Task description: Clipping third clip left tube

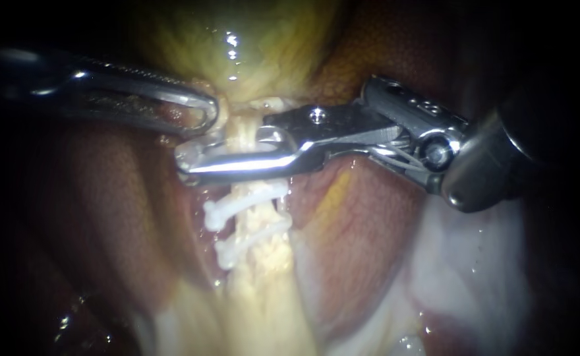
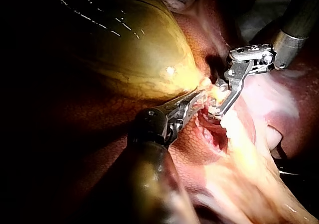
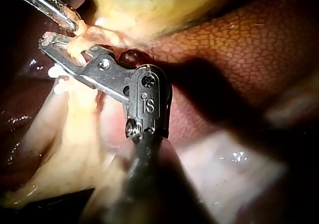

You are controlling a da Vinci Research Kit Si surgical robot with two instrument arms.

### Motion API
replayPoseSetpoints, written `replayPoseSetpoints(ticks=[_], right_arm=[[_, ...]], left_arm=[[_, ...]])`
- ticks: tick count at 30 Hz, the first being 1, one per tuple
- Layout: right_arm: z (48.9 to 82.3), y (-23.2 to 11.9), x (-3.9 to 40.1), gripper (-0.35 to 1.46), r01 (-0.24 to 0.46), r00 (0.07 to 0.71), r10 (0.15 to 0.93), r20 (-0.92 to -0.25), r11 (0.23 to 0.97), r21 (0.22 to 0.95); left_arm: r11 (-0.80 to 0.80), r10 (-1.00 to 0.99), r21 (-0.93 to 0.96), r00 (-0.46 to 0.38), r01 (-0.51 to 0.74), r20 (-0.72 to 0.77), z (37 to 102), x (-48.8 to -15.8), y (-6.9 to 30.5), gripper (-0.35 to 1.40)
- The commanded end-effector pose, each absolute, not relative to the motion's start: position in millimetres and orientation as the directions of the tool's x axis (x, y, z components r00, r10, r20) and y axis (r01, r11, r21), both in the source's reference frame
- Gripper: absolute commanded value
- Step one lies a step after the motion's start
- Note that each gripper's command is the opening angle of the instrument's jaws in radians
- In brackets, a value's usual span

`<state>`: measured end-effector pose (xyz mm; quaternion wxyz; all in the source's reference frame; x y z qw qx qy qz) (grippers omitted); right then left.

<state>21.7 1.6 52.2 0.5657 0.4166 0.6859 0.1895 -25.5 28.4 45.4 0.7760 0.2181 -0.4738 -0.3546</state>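
The right instrument (image 1: 191, 157) had its jaws narrowly apart astride the tube (image 1: 260, 264), just above 2 white clips (image 1: 237, 208). Squeezing at a tilt could have caught only part of the tube or crowded the nearest clip. The left instrument (image 1: 212, 112) gripped pale tissue (image 1: 227, 117) under the gallbladder (image 1: 250, 46). The tube looked yellowish, stringy and wet.

My right instrument (image 1: 201, 157) lies across tube (image 1: 258, 267), just above two clips (image 1: 244, 206); my left instrument (image 1: 207, 112) at tube's left, under gallbladder (image 1: 250, 39).
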Motion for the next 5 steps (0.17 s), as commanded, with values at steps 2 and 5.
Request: replayPoseSetpoints(ticks=[2,5], right_arm=[[52.2,1.6,21.7,-0.35,0.359,-0.012,0.786,-0.618,0.581,0.731],[52.3,1.6,21.7,-0.35,0.360,-0.012,0.786,-0.618,0.580,0.731]], left_arm=[[0.653,-0.757,0.675,0.300,0.344,0.581,45.3,-25.5,28.4,-0.35],[0.654,-0.757,0.675,0.300,0.343,0.581,45.4,-25.5,28.5,-0.35]])
